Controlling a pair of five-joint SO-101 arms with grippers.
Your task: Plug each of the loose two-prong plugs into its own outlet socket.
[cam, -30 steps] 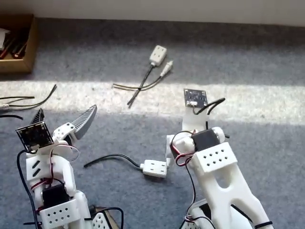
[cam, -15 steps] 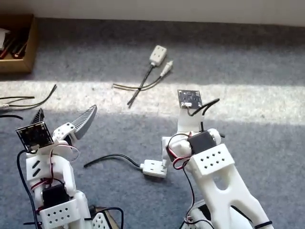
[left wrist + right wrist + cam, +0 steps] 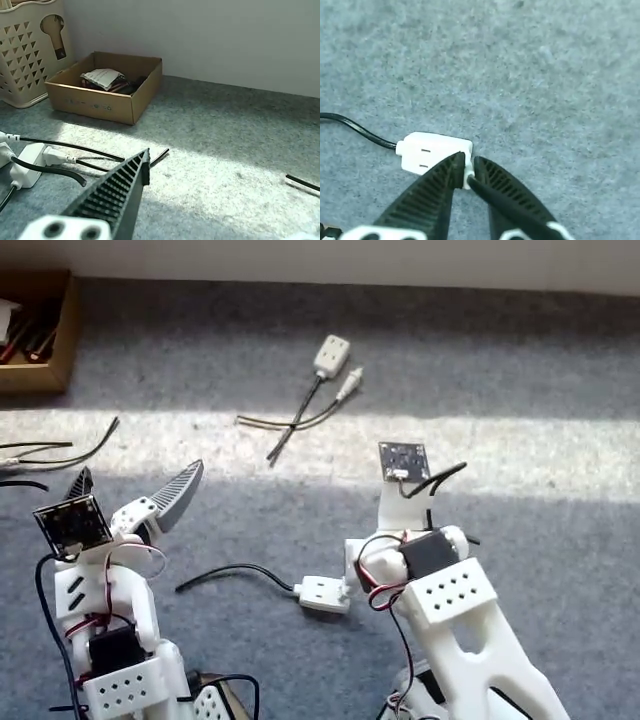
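The plugging job looks well under way as I work the two arms from afar. My right gripper (image 3: 466, 161) is down on the carpet (image 3: 520, 360), its black fingers (image 3: 432, 192) pinched shut on a white plug at the end of the near socket block (image 3: 434, 153). The block's two slots face up and hold nothing, and a black cord (image 3: 355, 129) trails from its other end. My left gripper (image 3: 135, 480) hangs above the carpet well apart from the block, jaws spread wide and holding nothing. Farther out, the second socket block (image 3: 331, 354) lies with a loose white plug (image 3: 349, 386) just beside it, apparently not pushed in, and their cords cross. I judge that not every insertion is left to do: a plug is already at the near block, but the far pair must be joined. A cardboard box (image 3: 107, 87) sits by the wall.
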